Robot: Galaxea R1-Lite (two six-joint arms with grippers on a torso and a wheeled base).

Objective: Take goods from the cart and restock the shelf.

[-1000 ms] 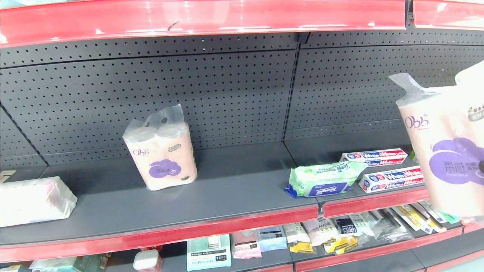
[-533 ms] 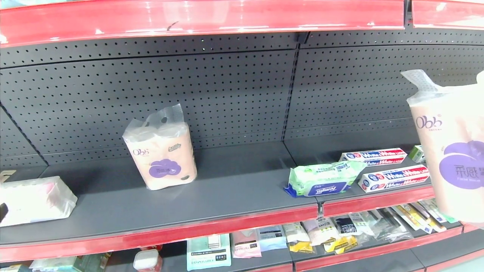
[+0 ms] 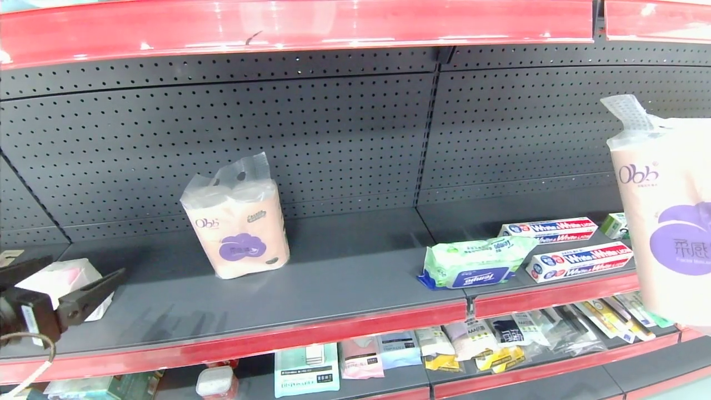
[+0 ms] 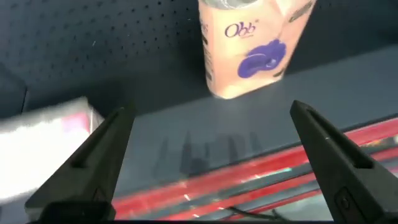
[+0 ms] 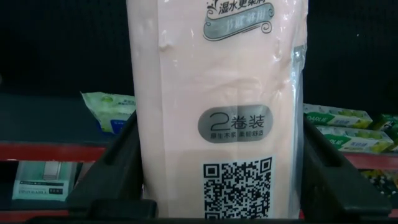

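Right gripper (image 5: 217, 124): fingers clamp the held roll pack (image 3: 666, 222) on both sides. Pack is upright at the right edge of the head view, in the air in front of the shelf (image 3: 344, 278). Left gripper (image 4: 211, 112) at lower left of the head view, fingers spread with nothing between them, near the flat tissue pack (image 3: 58, 276).

Step is likely placing. Best to carry the pack left over the wet wipes (image 3: 472, 264) and toothpaste boxes (image 3: 580, 261) to bare shelf beside the shelved roll pack (image 3: 236, 228). Set base flat and label outward before letting go, since the soft wrap could tip.
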